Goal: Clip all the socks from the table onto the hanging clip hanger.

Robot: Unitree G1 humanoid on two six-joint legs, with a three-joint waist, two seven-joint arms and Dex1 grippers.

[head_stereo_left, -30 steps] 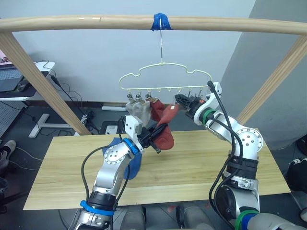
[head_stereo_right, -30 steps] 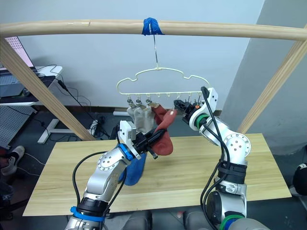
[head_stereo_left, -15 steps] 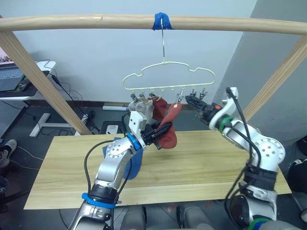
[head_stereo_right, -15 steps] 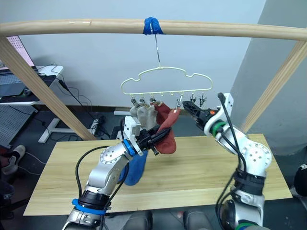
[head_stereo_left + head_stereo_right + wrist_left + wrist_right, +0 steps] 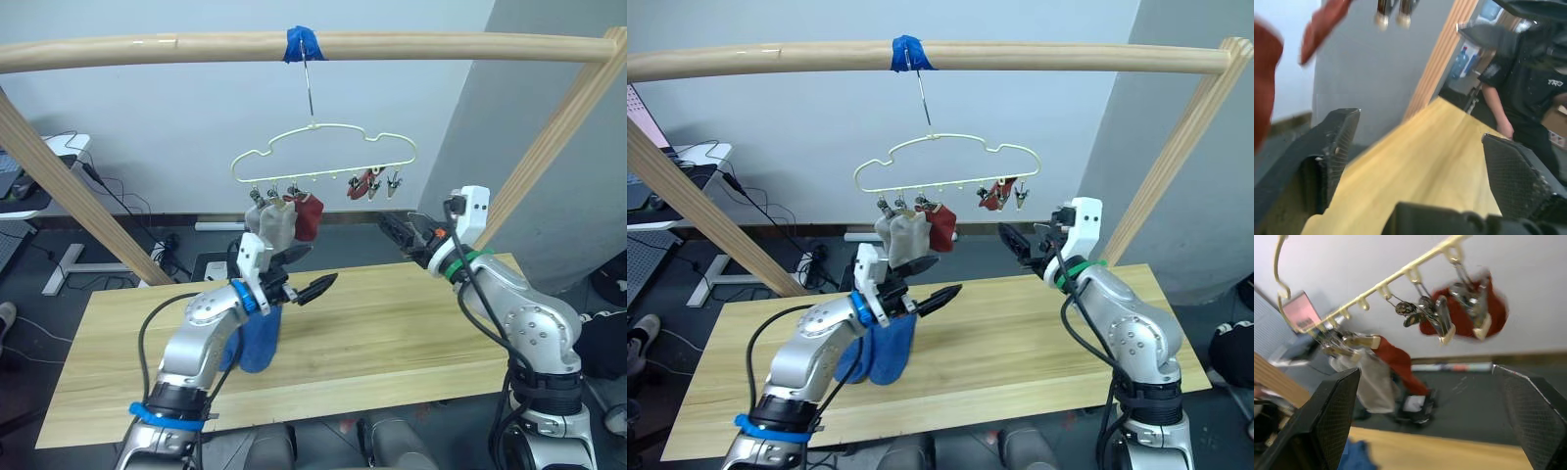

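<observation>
Currently noted: clip hanger [image 5: 323,155] hanging from taped wooden rail [image 5: 196,47], carrying two grey socks [image 5: 269,223] and one red sock [image 5: 308,215] on left-side clips, second red sock [image 5: 364,182] bunched near right end. Blue socks [image 5: 257,338] on table [image 5: 392,323]. Left gripper [image 5: 306,274] spread, empty. Right gripper [image 5: 404,231] spread, empty, below hanger's right end.
</observation>
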